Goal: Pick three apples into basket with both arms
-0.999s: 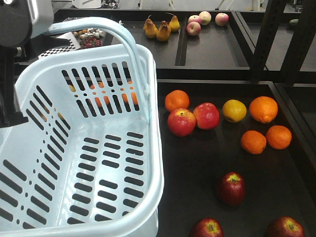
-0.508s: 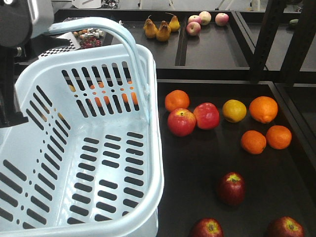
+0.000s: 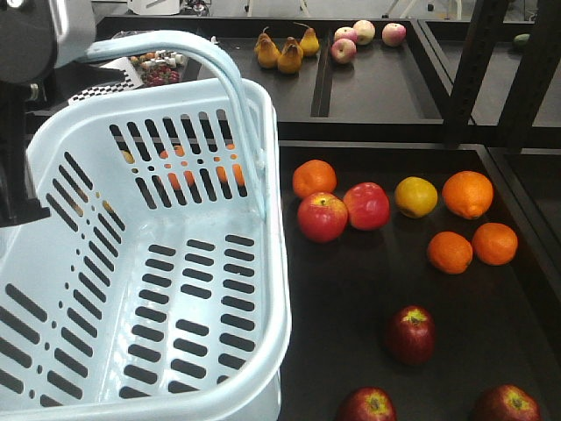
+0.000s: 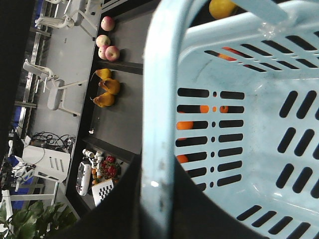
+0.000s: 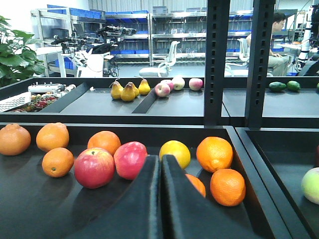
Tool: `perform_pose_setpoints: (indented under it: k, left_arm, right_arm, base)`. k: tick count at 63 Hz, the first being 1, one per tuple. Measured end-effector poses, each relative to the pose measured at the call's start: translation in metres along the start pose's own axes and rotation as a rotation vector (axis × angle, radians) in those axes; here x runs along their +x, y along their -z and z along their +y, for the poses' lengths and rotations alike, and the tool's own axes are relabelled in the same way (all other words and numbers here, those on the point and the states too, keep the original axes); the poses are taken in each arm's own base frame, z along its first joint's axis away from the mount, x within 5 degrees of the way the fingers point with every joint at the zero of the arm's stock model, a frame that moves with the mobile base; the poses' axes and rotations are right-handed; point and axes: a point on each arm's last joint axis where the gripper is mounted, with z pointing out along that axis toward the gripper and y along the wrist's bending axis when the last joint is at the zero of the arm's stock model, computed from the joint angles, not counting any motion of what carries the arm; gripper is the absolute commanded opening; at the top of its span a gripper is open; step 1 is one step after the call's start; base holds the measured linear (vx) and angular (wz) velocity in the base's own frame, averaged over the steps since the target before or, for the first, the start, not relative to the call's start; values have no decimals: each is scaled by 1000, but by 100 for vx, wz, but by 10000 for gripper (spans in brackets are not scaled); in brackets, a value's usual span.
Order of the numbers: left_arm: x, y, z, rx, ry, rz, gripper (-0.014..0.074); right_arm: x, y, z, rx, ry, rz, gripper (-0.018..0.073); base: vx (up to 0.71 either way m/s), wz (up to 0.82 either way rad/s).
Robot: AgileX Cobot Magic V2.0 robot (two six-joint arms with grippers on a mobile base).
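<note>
1. near black tray (image 3: 368, 289): three dark maroon apples (image 3: 410, 334) lie apart toward its front.
2. further back, two lighter red apples (image 3: 323, 217) touch each other.
3. around those sit at least seven oranges (image 3: 467, 194) and one yellow fruit (image 3: 415, 196).
4. far tray (image 3: 377, 83): pears (image 3: 286, 51) left of a divider, pink apples (image 3: 364, 33) to the right.

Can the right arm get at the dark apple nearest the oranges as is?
Likely yes: the apple stands alone, nothing over it, basket off to its side. The right gripper has its jaws shut and must open first.
</note>
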Motion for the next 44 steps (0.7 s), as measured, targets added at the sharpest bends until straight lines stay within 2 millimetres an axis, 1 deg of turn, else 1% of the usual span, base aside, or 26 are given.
perform_pose_setpoints:
  k: [33,38,44]
  left_arm:
    - [0,-1,0,4,1,-1,-6]
    - [0,-5,-1,14,-10,26,-6]
    - [3,-16,-5,40,-37,97,-6]
  right_arm:
    - [0,0,0,0,0,0,-8]
    - [0,0,0,0,0,0,-8]
    - [0,0,0,0,0,0,-8]
  base:
    - [0,0]
    - [0,0]
    - [0,0]
